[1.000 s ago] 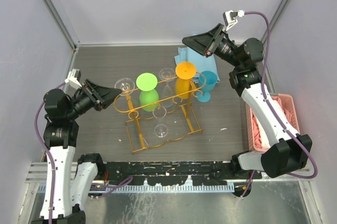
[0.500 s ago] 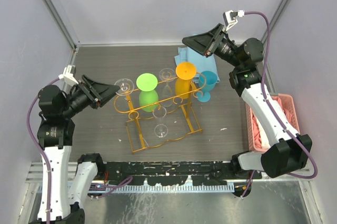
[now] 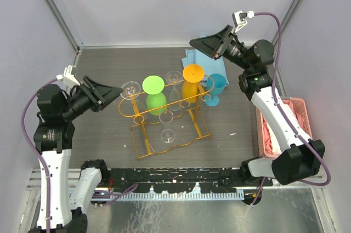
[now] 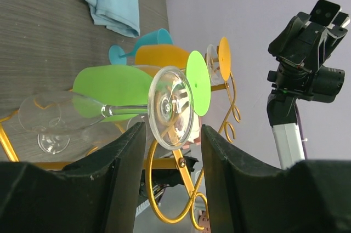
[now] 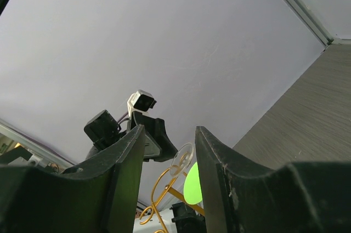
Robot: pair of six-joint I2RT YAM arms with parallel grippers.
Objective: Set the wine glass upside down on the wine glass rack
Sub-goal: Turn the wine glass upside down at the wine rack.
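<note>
Clear wine glass point(image 3: 130, 87), round foot up | orange-gold wire rack point(image 3: 164, 107)

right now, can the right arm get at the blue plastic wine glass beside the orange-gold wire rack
Probably yes. The right gripper hangs open with nothing in it, and the blue plastic wine glass sits outside the orange-gold wire rack on that arm's side, open from above.

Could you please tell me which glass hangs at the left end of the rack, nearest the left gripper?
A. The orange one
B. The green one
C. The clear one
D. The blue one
C: the clear wine glass hangs at the left end of the wine glass rack, just ahead of the open left gripper. The green glass comes next along.
</note>
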